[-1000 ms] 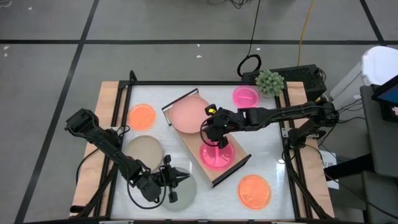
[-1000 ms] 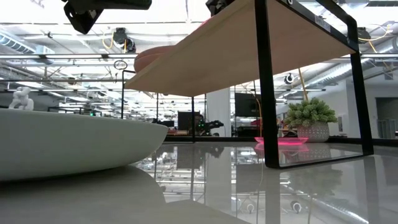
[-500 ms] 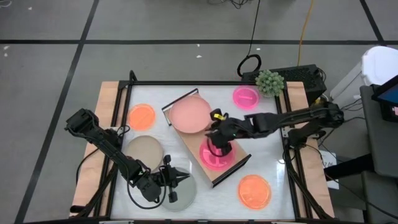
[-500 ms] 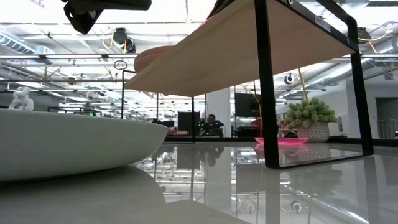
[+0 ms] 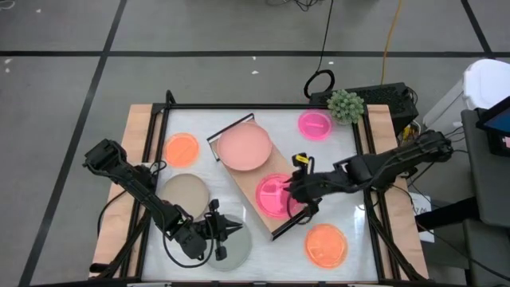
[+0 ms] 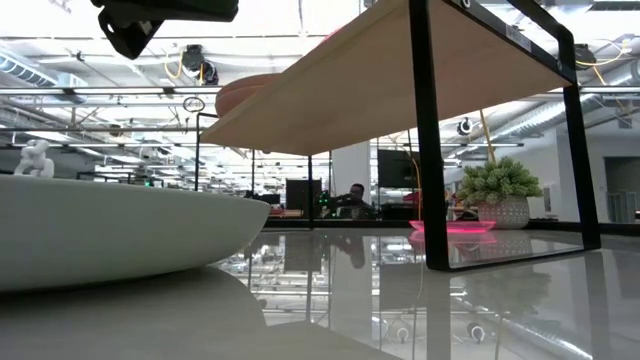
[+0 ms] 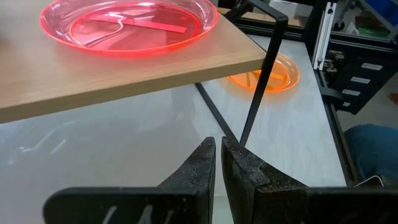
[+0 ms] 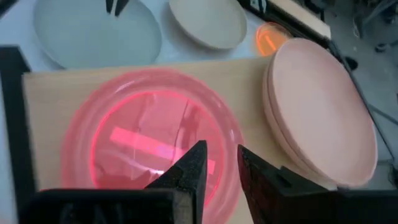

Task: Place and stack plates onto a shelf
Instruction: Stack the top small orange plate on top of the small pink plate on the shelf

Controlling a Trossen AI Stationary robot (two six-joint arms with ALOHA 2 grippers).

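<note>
The right gripper [image 5: 296,191], part open and empty, hovers beside the hot-pink plate [image 5: 276,195] on the shelf [image 5: 239,177], near the dusty-pink plates [image 5: 245,147]. The left gripper [image 5: 229,230], shut and empty, waits over the grey-green plate [image 5: 237,249]; five plates remain on the counter [image 5: 347,159].

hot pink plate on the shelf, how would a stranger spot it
Find the wood shelf lying slantwise mid-table. Three plates sit on it; take the one at the end beside the right gripper. That hot pink plate is translucent and divided, unlike the matte dusty-pink plates.
</note>
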